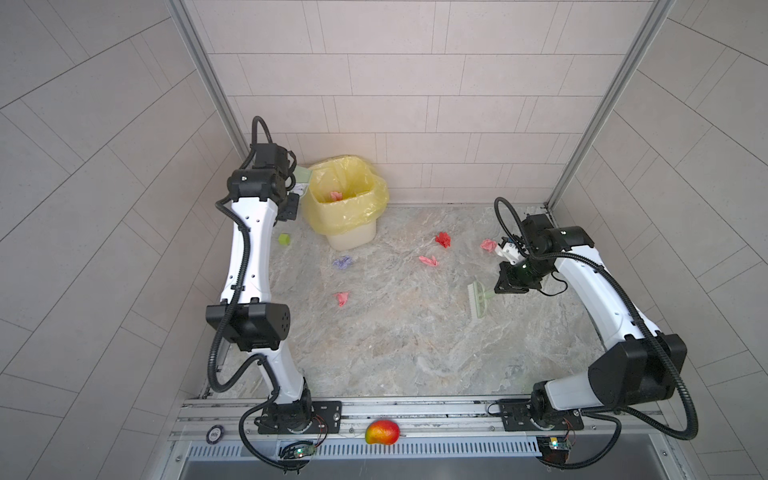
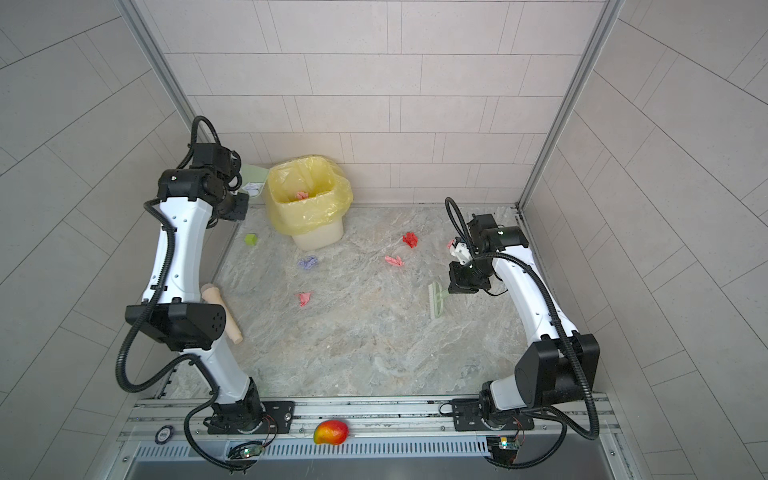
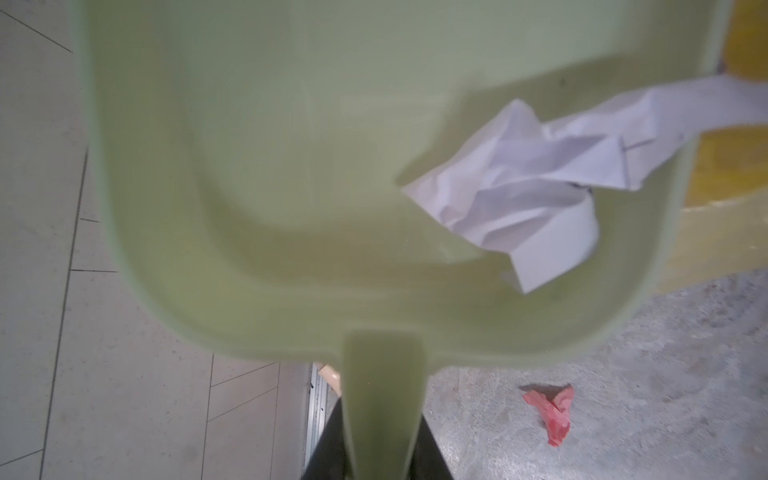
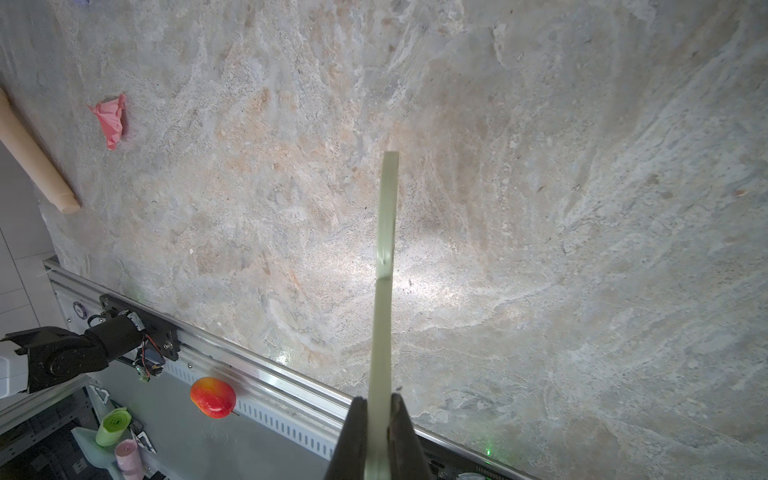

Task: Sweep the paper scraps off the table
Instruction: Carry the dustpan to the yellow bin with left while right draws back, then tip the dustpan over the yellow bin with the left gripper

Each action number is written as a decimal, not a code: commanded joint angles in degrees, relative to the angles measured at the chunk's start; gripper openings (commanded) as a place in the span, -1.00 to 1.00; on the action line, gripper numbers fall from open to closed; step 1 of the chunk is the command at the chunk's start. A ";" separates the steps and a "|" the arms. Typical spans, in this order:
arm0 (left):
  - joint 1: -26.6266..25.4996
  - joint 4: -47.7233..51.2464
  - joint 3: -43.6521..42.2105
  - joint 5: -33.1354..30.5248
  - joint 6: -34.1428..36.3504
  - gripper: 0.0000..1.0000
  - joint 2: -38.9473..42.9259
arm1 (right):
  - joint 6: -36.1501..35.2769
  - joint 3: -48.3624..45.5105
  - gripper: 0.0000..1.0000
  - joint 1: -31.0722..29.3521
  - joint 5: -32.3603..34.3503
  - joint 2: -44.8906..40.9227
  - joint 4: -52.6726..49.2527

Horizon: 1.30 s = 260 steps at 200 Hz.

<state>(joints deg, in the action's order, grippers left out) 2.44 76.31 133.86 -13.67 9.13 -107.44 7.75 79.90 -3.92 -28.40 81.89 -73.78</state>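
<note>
Five paper scraps (image 2: 304, 299) lie scattered across the counter (image 2: 353, 353) mid-frame, and another sits inside the yellow-lined bin (image 2: 318, 239) at upper centre-left. At right, the right gripper (image 2: 455, 286) holds a green brush (image 2: 437, 301). At upper left, a pale green dustpan (image 2: 254, 174) shows behind the left gripper (image 2: 237, 208).

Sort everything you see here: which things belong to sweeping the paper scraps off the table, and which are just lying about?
For the job: pink, red and purple paper scraps on the table; green dustpan in the left claw, white crumpled paper in it; green brush in the right claw; yellow-lined bin.
Just lying about: lime-green cube; mango; beige rolling pin.
</note>
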 commanded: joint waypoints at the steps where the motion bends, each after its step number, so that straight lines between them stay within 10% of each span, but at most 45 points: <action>1: -2.21 3.34 4.08 -7.43 2.62 -1.00 -2.15 | -0.37 1.05 -1.00 0.44 -0.80 -1.38 -1.28; 141: -13.47 -16.63 -1.15 -39.65 29.94 -1.00 -7.11 | -0.18 1.92 -1.00 0.41 -4.82 0.62 -1.01; 260: -15.84 -57.24 -21.66 -47.71 67.23 -1.00 -1.51 | -0.71 2.37 -1.00 0.40 -6.40 1.61 -0.92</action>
<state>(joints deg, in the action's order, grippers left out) -12.99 32.12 114.96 -59.18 65.30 -112.64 7.75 80.90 -3.70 -33.95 83.61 -73.69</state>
